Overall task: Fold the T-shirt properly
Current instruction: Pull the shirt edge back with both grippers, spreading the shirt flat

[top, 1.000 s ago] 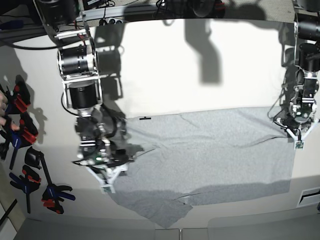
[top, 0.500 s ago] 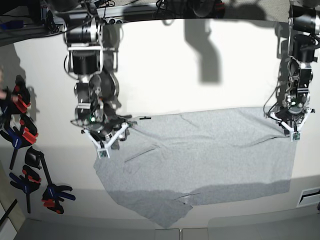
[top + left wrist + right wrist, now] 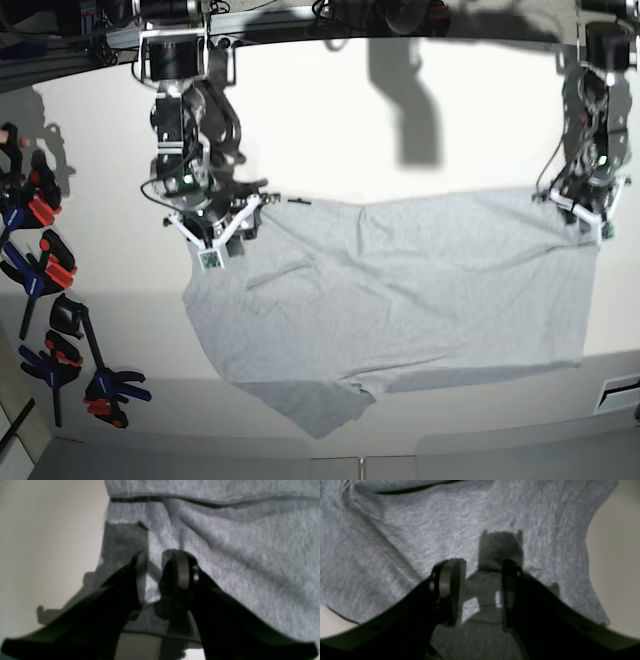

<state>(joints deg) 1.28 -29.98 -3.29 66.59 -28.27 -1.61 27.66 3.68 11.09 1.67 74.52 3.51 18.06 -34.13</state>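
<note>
The T-shirt (image 3: 400, 290) lies spread plain-side up on the pale table (image 3: 400, 130), its long axis running across the base view from one arm to the other, with one short sleeve (image 3: 325, 410) hanging toward the near edge. Each arm sits over one far corner of the cloth — the right end effector (image 3: 212, 240) at the corner on the view's left, the left end effector (image 3: 590, 215) at the corner on the view's right — so the bulk of the garment lies on the near side of both, toward the camera. In the right wrist view the right end effector (image 3: 480, 585) has its fingers (image 3: 447, 580) spread with grey cloth visible between them and below; whether any fabric is actually caught I cannot tell, though nothing looks bunched between the pads. In the left wrist view the left end effector (image 3: 155, 577) has its fingers (image 3: 181, 572) drawn close with only a narrow gap, low over the cloth just inside its edge; a raised ridge of fabric runs up from the tips, which suggests a pinch, but the contact itself is hidden. Judging from this layout, the coming move turns on that far edge: with both arms at the ends of the long axis, the far hem can be drawn further away from the near side — provided each corner is truly gripped, the right one looking the less certain.
</note>
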